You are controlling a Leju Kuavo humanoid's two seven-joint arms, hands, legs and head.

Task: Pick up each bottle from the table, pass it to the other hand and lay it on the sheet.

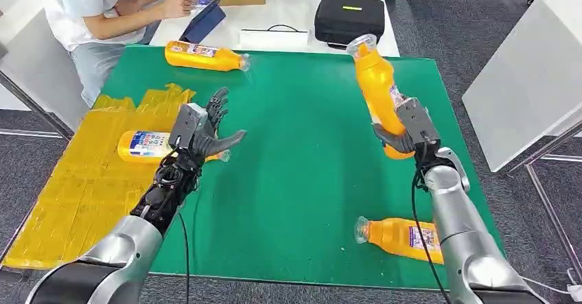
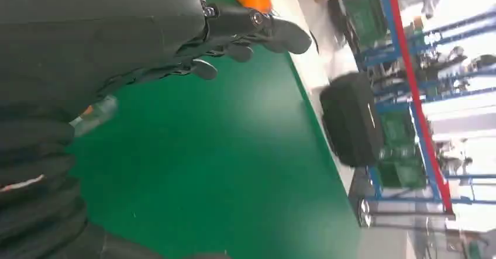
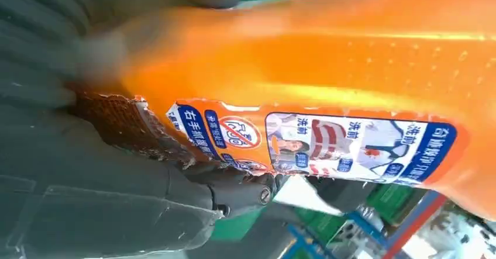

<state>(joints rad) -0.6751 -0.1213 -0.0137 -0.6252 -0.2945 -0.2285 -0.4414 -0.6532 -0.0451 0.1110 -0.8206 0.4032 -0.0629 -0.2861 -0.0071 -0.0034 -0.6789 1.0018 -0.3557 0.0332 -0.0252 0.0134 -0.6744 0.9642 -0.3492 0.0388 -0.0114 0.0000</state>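
my right hand [image 1: 406,134] grips an orange bottle [image 1: 379,91] by its lower body, lifted off the green surface [image 1: 309,160] and nearly upright, clear cap on top. my left hand [image 1: 206,129] holds nothing, fingers spread, raised beside the yellow sheet [image 1: 68,180]. one bottle on the sheet [image 1: 141,146] lies on its side. another bottle at the far edge [image 1: 204,56] lies flat, and a near bottle [image 1: 401,237] lies by my right arm. all look orange with printed labels.
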